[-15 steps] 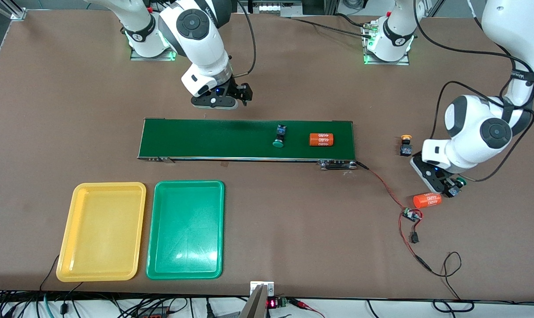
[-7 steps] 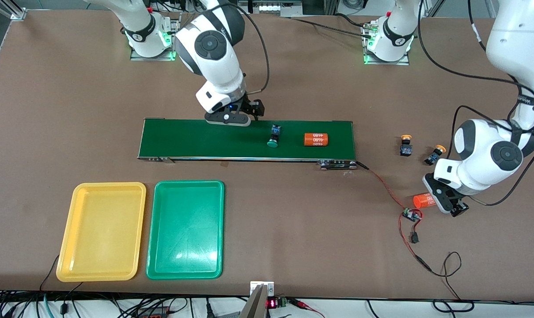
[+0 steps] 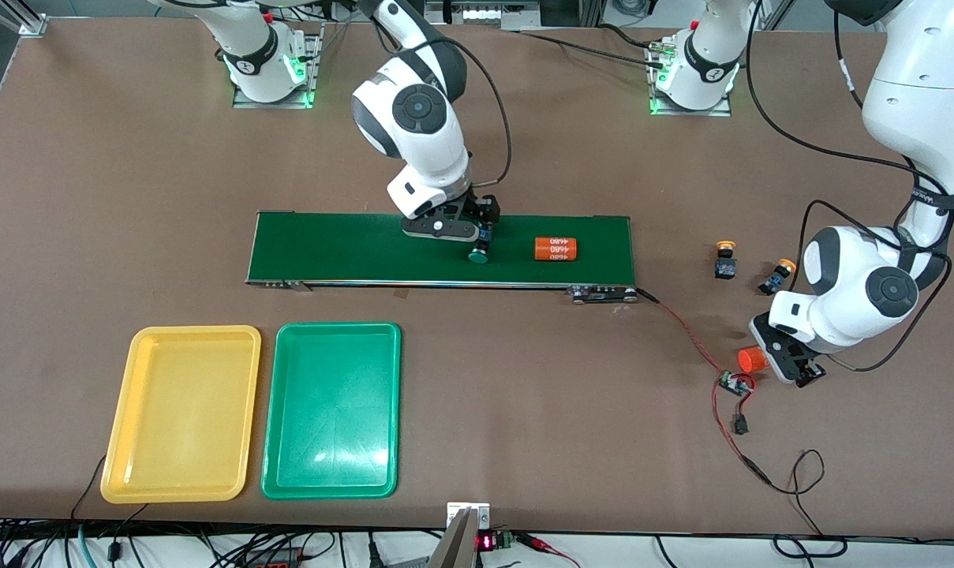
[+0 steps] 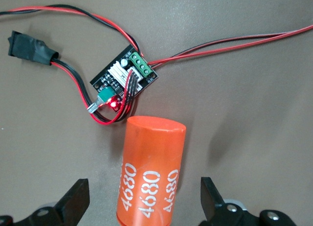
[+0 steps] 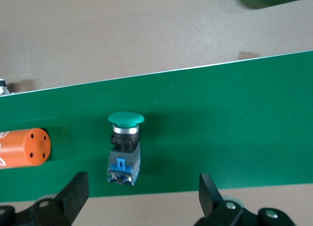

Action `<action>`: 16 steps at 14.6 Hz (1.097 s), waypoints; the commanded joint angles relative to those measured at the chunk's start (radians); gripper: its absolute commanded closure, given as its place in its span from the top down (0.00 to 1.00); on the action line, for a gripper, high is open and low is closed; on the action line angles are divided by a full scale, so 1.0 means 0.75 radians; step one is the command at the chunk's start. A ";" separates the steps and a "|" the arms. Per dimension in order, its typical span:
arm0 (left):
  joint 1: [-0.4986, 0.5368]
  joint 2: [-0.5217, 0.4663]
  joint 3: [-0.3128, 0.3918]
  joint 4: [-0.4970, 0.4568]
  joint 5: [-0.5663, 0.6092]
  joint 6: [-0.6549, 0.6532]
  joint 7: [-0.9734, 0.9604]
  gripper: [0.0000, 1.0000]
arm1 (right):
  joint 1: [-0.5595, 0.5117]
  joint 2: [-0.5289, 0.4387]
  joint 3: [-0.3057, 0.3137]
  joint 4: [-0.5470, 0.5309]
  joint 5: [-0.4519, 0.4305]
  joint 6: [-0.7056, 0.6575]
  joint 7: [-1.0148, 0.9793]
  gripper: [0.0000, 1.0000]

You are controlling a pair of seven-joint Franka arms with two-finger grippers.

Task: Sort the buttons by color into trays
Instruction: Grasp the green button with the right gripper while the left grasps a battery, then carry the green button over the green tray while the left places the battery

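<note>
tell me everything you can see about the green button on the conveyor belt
The green button is a small push-button switch with a round green mushroom cap, a silver collar beneath it, and a black body with a blue piece at its back end. It lies on its side on the dark-green conveyor belt, cap pointing toward the front camera, apart from the orange cylinder beside it. The right gripper hangs open over it, one finger at each side, touching nothing.

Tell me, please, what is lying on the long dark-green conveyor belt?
A green-capped push button and an orange cylinder with white print. The right end effector hangs over the button, covering its body in the front view.
</note>
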 commanded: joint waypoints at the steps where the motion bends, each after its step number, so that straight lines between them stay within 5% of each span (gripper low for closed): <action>1: 0.000 0.024 -0.003 0.031 0.015 0.008 0.028 0.75 | 0.018 0.074 -0.011 0.066 -0.022 0.000 0.029 1.00; 7: -0.008 -0.018 -0.003 0.013 0.035 0.045 0.030 0.19 | 0.011 0.125 -0.013 0.066 -0.037 0.066 0.011 0.95; 9: -0.041 -0.114 -0.017 -0.040 0.035 0.012 0.085 0.14 | 0.016 0.156 -0.013 0.066 -0.081 0.066 0.009 0.84; 16: -0.303 -0.433 -0.089 -0.287 0.011 -0.219 0.161 0.04 | 0.020 0.185 -0.013 0.068 -0.127 0.131 -0.003 0.06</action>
